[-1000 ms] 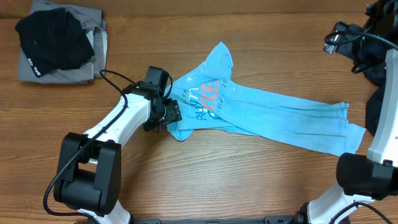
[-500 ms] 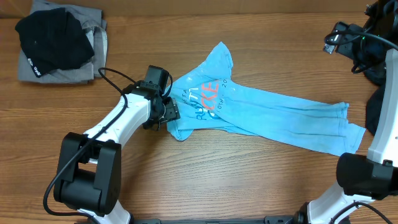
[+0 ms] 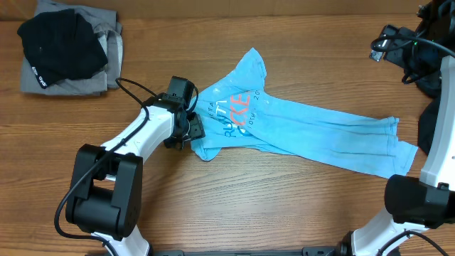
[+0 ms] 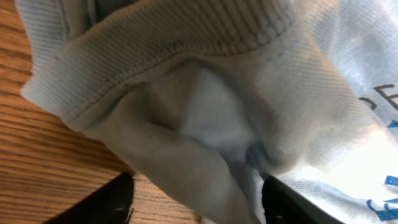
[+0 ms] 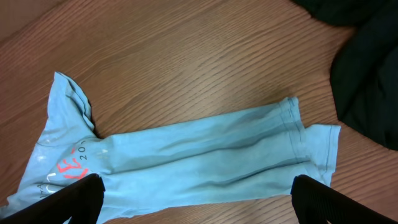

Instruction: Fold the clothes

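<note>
- Overhead, the wooden table [image 3: 284, 206] is the biggest thing, and all the clothes lie on it.
- The light-blue T-shirt [image 3: 306, 131] lies long and crumpled across the middle, with orange-red and dark blue letters near its left end.
- A black garment [image 3: 60, 46] sits on top of a grey garment [image 3: 106, 78] in the far left corner, well apart from the T-shirt.
- More dark cloth [image 5: 367, 74] lies at the right edge, near the T-shirt's hem.
- My right gripper [image 5: 196, 202] hangs high over the T-shirt with its two fingers spread wide. It holds nothing and touches nothing.
- My left gripper [image 3: 193, 131] is down at the T-shirt's left end. Its fingers [image 4: 115, 199] are apart, and a soft fold of blue cloth bulges between them. A strip of bare wood shows beside one finger, so the cloth is not pinched.
</note>
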`<action>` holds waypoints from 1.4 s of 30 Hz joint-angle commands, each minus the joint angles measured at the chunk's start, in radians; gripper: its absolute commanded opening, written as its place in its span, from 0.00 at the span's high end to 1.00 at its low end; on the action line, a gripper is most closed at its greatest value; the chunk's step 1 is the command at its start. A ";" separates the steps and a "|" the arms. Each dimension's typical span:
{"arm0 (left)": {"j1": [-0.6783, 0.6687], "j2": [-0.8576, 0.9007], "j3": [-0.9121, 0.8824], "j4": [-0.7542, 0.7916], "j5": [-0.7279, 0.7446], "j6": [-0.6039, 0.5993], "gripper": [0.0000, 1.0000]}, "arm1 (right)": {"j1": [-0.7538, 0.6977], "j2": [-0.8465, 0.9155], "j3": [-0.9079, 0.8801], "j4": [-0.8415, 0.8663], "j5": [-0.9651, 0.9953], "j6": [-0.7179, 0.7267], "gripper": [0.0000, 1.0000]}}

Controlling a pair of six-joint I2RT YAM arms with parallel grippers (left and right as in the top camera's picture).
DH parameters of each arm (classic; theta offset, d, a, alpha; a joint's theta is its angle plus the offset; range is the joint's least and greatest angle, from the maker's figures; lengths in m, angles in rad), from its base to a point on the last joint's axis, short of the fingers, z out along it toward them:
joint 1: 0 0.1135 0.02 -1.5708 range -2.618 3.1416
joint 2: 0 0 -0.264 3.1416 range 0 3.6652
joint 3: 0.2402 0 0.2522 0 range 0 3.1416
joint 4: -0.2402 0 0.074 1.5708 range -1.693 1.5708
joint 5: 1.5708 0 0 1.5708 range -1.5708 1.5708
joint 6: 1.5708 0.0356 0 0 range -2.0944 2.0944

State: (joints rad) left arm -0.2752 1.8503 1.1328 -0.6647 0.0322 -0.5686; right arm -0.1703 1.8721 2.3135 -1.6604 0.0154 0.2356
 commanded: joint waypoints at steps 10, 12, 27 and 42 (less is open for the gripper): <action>-0.006 -0.005 0.068 -0.069 -0.014 0.054 0.82 | -0.005 -0.008 0.000 0.005 0.010 0.003 0.00; -0.006 -0.008 0.106 -0.103 -0.014 0.065 0.93 | -0.005 -0.008 0.000 0.005 0.010 0.003 0.00; -0.003 -0.028 0.430 -0.412 -0.101 0.075 0.96 | -0.005 -0.007 0.000 0.005 0.010 0.003 0.00; 0.109 -0.007 0.603 -0.460 -0.420 0.004 0.96 | -0.005 -0.008 0.000 0.005 0.010 0.003 0.00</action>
State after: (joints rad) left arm -0.2161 1.8439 1.7176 -1.1358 -0.3038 -0.5442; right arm -0.1703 1.8721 2.3135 -1.6608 0.0151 0.2352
